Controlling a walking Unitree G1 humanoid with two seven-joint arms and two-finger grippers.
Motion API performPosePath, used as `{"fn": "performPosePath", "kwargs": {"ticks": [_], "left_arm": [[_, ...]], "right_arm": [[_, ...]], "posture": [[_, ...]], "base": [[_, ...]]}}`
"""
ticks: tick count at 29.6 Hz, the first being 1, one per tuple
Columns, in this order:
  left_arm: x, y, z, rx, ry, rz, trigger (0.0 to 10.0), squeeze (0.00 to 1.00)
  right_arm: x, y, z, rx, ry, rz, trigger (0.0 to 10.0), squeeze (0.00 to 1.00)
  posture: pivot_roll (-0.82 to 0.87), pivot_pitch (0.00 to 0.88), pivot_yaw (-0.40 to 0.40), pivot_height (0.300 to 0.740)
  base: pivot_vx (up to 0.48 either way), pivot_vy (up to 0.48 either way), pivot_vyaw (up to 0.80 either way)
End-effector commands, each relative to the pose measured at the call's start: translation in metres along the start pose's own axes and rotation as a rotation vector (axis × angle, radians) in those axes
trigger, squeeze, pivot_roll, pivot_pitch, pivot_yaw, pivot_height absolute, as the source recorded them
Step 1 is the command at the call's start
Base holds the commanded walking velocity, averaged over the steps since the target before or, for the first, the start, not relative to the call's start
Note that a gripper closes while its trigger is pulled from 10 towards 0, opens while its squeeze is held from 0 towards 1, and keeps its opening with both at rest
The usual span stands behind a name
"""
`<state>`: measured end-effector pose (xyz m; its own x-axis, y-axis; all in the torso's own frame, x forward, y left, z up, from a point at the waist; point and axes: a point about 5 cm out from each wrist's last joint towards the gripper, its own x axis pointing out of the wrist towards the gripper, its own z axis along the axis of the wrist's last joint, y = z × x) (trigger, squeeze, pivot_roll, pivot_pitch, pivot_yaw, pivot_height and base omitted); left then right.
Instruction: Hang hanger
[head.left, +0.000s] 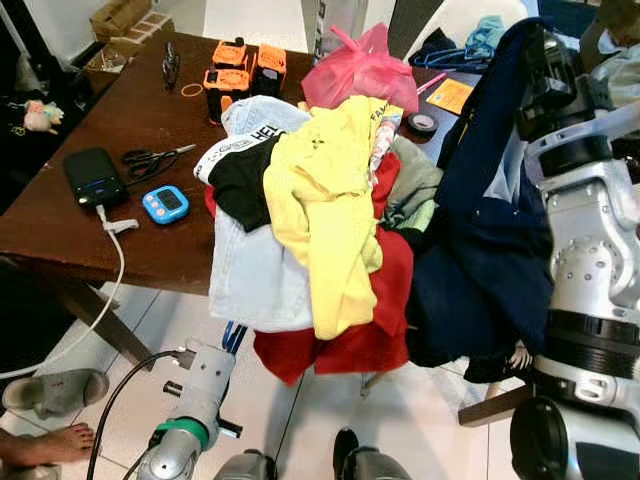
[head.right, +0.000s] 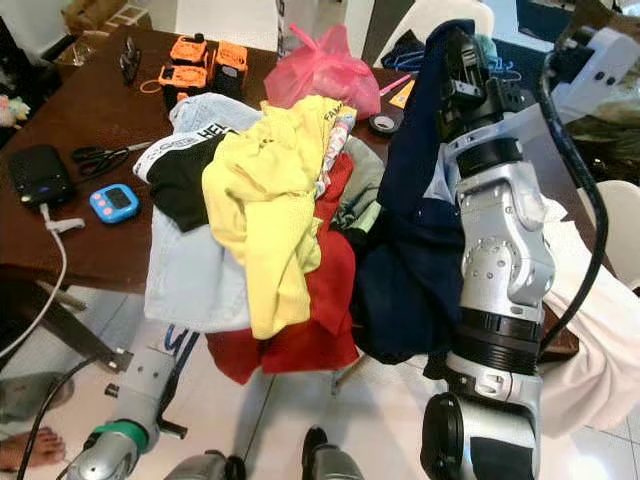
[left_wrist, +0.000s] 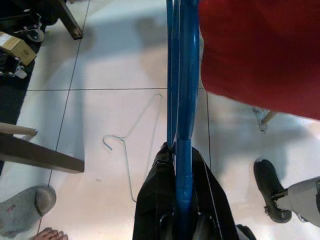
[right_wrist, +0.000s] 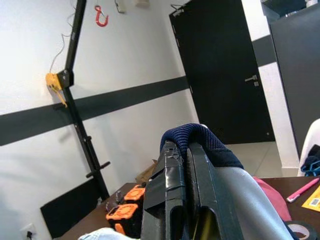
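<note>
My left gripper (left_wrist: 174, 150) is shut on a blue hanger (left_wrist: 182, 75), low above the tiled floor. The hanger runs up beside the red garment (head.left: 380, 320) that hangs off the table edge. In the left eye view its blue end (head.left: 232, 337) shows just beyond my left arm (head.left: 195, 395). My right gripper (right_wrist: 182, 160) is raised high at the right, shut on the ribbed edge of a navy garment (head.left: 490, 230) that drapes down from it. A yellow shirt (head.left: 325, 200) and pale jeans (head.left: 250, 270) lie heaped beside it.
The brown table (head.left: 100, 130) carries scissors (head.left: 150, 158), a blue timer (head.left: 164, 204), a black power bank (head.left: 94, 176), orange devices (head.left: 235, 68) and a pink bag (head.left: 362, 68). A wire hanger (left_wrist: 130, 145) lies on the floor. A person's foot (head.left: 50, 443) and a slipper (head.left: 55, 388) are at the bottom left.
</note>
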<state>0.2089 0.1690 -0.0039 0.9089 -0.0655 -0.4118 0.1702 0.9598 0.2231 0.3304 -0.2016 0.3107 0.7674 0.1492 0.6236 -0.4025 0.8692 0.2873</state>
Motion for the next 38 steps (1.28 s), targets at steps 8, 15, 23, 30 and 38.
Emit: {"fn": "performPosePath", "kwargs": {"ticks": [8, 15, 23, 30, 38], "left_arm": [[-0.0001, -0.0019, 0.0029, -0.005, -0.029, -0.004, 10.0, 0.00], [0.0000, -0.0019, 0.0029, -0.004, -0.030, -0.003, 10.0, 0.00], [0.0018, -0.0015, 0.0007, 0.001, -0.023, -0.008, 10.0, 0.00], [0.0024, -0.0016, 0.0003, 0.002, -0.022, -0.011, 10.0, 0.00], [0.0038, -0.0019, -0.0004, 0.003, -0.020, -0.015, 10.0, 0.00]], "right_arm": [[-0.0026, -0.0016, 0.0047, -0.004, -0.028, -0.006, 10.0, 0.00], [-0.0026, -0.0016, 0.0046, -0.004, -0.029, -0.006, 10.0, 0.00], [-0.0053, -0.0058, 0.0023, -0.017, -0.017, -0.021, 10.0, 0.00], [-0.0064, -0.0074, 0.0015, -0.025, -0.013, -0.028, 10.0, 0.00], [-0.0073, -0.0080, -0.0002, -0.032, -0.012, -0.032, 10.0, 0.00]], "posture": [[0.06, 0.038, -0.035, 0.740], [0.06, 0.038, -0.035, 0.740], [0.06, 0.037, -0.024, 0.740], [0.06, 0.035, -0.023, 0.740], [0.06, 0.022, -0.017, 0.740]], "base": [[-0.296, 0.000, 0.00], [-0.296, 0.000, 0.00], [-0.383, 0.000, 0.00], [-0.402, 0.000, 0.00], [-0.401, 0.000, 0.00]]}}
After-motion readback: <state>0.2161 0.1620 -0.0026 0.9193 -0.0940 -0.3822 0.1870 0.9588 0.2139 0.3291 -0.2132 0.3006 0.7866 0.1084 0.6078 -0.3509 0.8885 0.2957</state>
